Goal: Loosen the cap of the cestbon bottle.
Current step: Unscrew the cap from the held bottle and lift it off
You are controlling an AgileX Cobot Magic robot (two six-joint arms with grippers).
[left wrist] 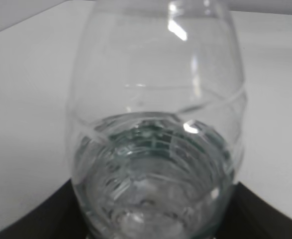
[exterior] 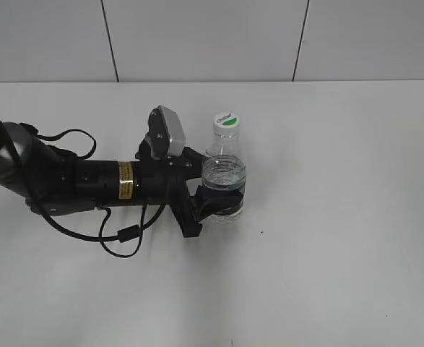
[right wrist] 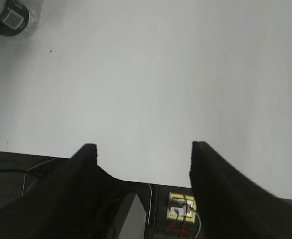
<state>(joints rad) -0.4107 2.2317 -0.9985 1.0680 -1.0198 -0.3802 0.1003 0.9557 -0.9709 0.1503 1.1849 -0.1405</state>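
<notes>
Big white table point(exterior: 327, 275) fills the exterior view, and the left arm point(exterior: 74, 181) lies low across it from the left edge, its upper part cut off by the frame. At its end the left gripper point(exterior: 222, 199) is clamped around the lower body of the cestbon bottle point(exterior: 225, 170), the black jaws wrapping the label zone so the dark green band is largely covered and its lettering cannot be read from here. The bottle stands upright near the middle of the table, on the surface, water filling roughly its lower half, the upper half clear and empty. In the left wrist view the bottle point(left wrist: 155, 129) crowds the whole picture, blurred by closeness, top and base both cut off; the waterline shows as a ring partway up and the dark jaw edges peek in at the bottom corners. The right gripper point(right wrist: 142, 149) is nowhere in the exterior view; its own wrist camera shows two dark fingers standing well apart with nothing between them, hanging over bare table near its front edge, wiring visible below. A sliver of the bottle's dark label point(right wrist: 9, 17) sits in that view's top left corner, far from the fingers. Smallest of all, the cap point(exterior: 227, 121): white, green patch on top, print too tiny to read, seated on the neck.
</notes>
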